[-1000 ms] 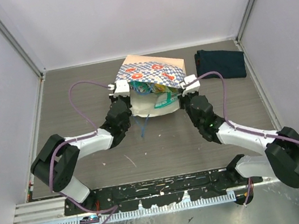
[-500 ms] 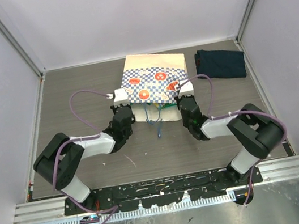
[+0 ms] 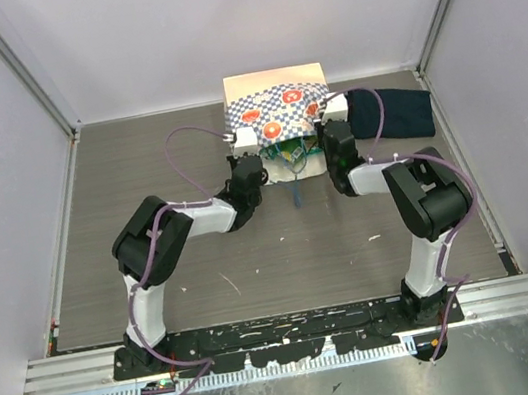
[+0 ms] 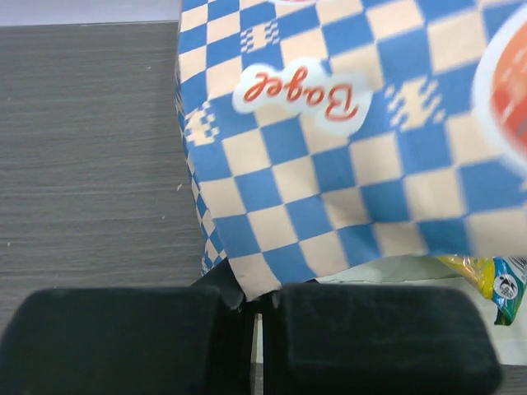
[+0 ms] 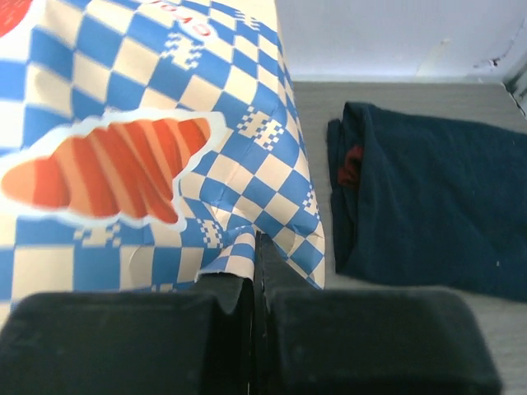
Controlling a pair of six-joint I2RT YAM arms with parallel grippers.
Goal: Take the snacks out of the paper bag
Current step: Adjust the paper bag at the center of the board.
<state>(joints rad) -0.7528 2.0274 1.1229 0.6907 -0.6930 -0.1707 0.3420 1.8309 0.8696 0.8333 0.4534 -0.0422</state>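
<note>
The paper bag [image 3: 277, 104] lies at the far middle of the table, checkered band toward the arms. My left gripper [image 3: 242, 143] is shut on the bag's left mouth corner [image 4: 247, 284]. My right gripper [image 3: 330, 115] is shut on the right mouth corner [image 5: 247, 255]. Snacks [image 3: 294, 155] in green and yellow peek out under the mouth between the grippers; a yellow and teal packet edge [image 4: 494, 280] shows in the left wrist view. A blue cord handle [image 3: 296, 192] trails onto the table.
A dark navy folded cloth [image 3: 392, 112] lies right of the bag, close to my right gripper, and shows in the right wrist view [image 5: 428, 206]. The enclosure's back wall stands just behind the bag.
Both grippers have carried the bag's mouth corners away from the bases toward the back wall. The bag now sits farther back and its mouth is lower.
</note>
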